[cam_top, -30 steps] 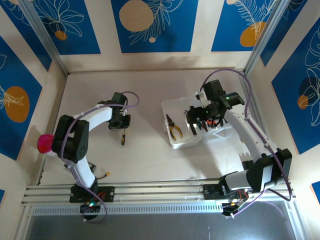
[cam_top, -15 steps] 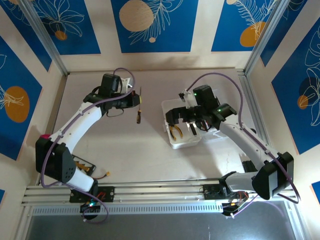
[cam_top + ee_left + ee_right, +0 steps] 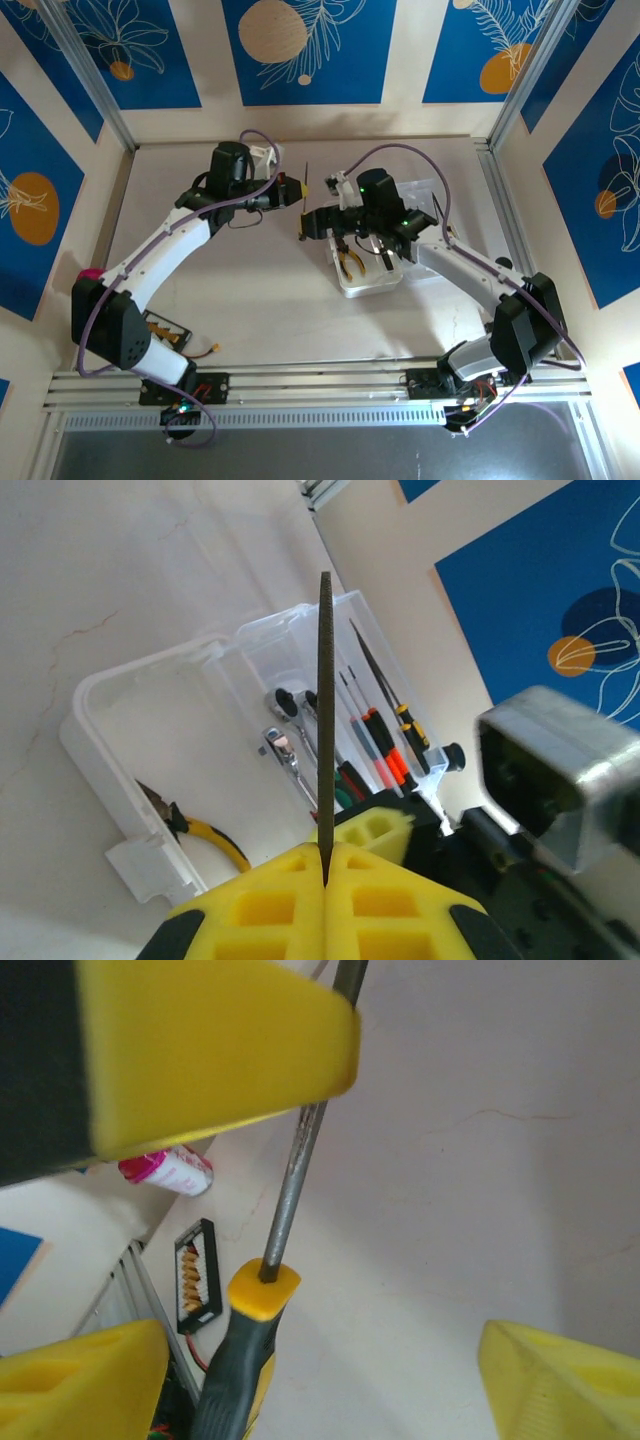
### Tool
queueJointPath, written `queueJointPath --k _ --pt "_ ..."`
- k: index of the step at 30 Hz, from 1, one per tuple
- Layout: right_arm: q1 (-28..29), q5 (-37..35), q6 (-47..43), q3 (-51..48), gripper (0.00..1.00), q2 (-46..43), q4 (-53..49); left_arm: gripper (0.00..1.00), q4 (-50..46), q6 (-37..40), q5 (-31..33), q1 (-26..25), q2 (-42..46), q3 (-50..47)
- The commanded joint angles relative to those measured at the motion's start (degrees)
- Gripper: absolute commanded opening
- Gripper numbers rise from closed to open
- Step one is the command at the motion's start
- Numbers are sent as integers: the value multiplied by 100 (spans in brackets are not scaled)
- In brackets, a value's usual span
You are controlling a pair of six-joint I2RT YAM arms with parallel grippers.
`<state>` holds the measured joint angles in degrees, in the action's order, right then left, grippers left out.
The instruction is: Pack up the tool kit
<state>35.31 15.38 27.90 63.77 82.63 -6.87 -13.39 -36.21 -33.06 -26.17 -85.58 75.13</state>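
Mid-frame handover, top view: left gripper (image 3: 292,190) clamps file (image 3: 303,205) by blade. Right gripper (image 3: 313,222) jaws wide astride handle (image 3: 235,1360), not touching. Tool kit case (image 3: 352,288) lies open just below right. File looks light, stiff, slim; handle likely safest hold.

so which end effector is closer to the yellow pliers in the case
Right. The right end effector hangs just up-left of the pliers; the left end effector, gripping the file, is farther up-left.

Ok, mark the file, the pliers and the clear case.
file (image 3: 325,710), left wrist view, middle of the blade.
pliers (image 3: 215,835), left wrist view, yellow handle.
clear case (image 3: 150,720), left wrist view, bare floor.
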Motion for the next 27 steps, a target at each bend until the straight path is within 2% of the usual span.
queueJointPath --k 1,3,5,10,11,12,13,14,17,22,24,27 --pt "126 163 119 290 66 158 283 0 332 -155 -203 -46 224 46" --pt "169 167 117 368 56 234 308 0 363 -169 -216 -47 227 21" --pt "195 180 138 414 38 269 364 0 389 -178 -215 -46 226 7" --pt "187 143 86 485 3 189 209 0 279 -70 -148 -38 194 17" --pt "165 128 20 516 0 146 53 4 204 -2 -99 -30 187 39" --pt "132 100 -75 564 0 96 -155 22 104 84 -11 -22 186 57" --pt "76 23 -227 618 0 32 -454 52 -29 199 101 -3 191 84" --pt "-13 1 -433 668 0 -65 -811 69 -183 333 212 51 191 119" --pt "-349 -308 -1320 914 0 -316 -2340 98 -819 818 779 279 204 290" --pt "-1562 -1411 -2007 1080 0 -707 -4391 100 -1716 1522 2018 536 113 414" --pt "-1974 -2125 -2156 1038 0 -782 -4826 100 -1923 1693 2378 569 4 396" --pt "-2492 -2988 -2264 936 0 -800 -5122 100 -1996 1775 2541 605 -153 246"
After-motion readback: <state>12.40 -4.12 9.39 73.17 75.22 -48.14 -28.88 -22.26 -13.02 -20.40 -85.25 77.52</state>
